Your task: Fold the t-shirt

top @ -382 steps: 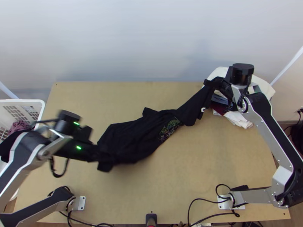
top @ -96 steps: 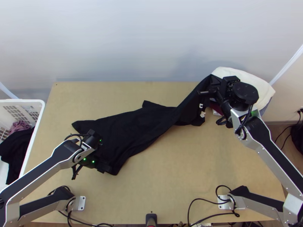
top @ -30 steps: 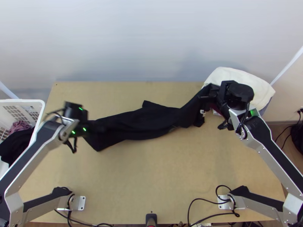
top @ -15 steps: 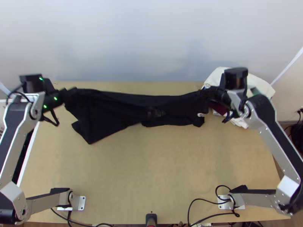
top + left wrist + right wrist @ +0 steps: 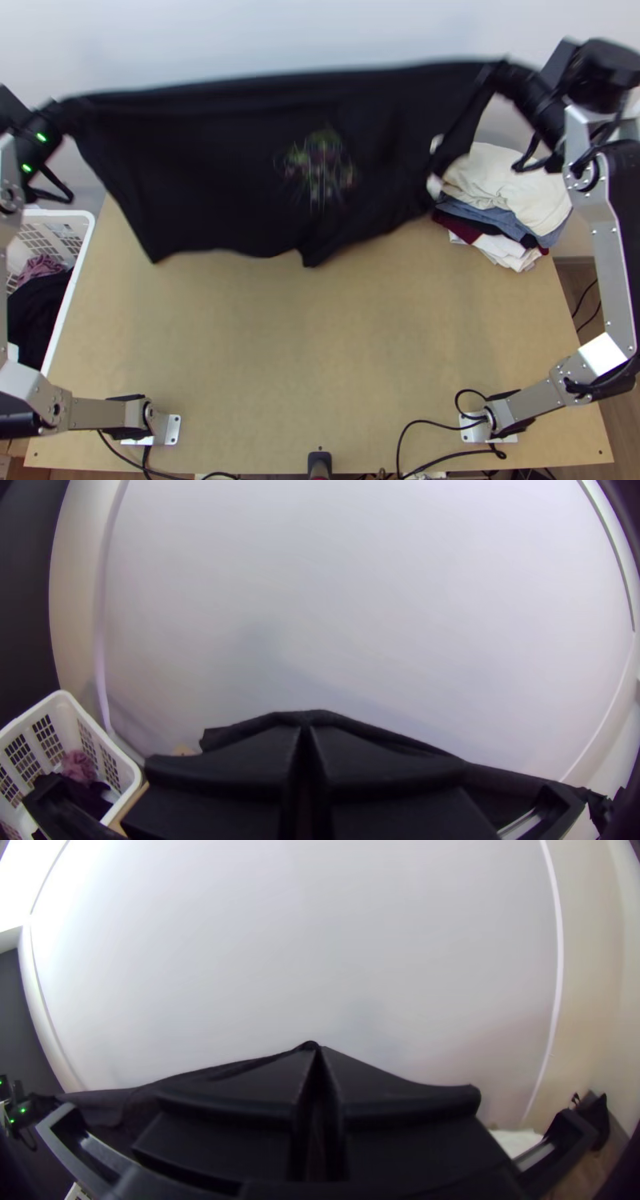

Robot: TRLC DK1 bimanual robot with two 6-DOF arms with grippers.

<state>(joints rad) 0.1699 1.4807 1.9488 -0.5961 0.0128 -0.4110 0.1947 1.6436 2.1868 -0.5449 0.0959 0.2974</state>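
Observation:
Between the two grippers the black t-shirt hangs stretched, its coloured print facing the camera and its lower edge over the table's far part. My left gripper has the upper left corner. My right gripper has the upper right corner, beside a drooping flap. In the left wrist view my left gripper is shut, with black cloth running along its tips. The right wrist view has my right gripper shut on the cloth, which stretches toward the other arm.
A stack of folded clothes lies at the table's far right corner. At the left stands a white laundry basket with dark and pinkish cloth in it. Cables run along the near edge of the wooden table.
Both grippers have risen and moved apart, carrying the shirt's far edge up. It lay bunched lengthwise on the table earlier; now it is spread and its print shows.

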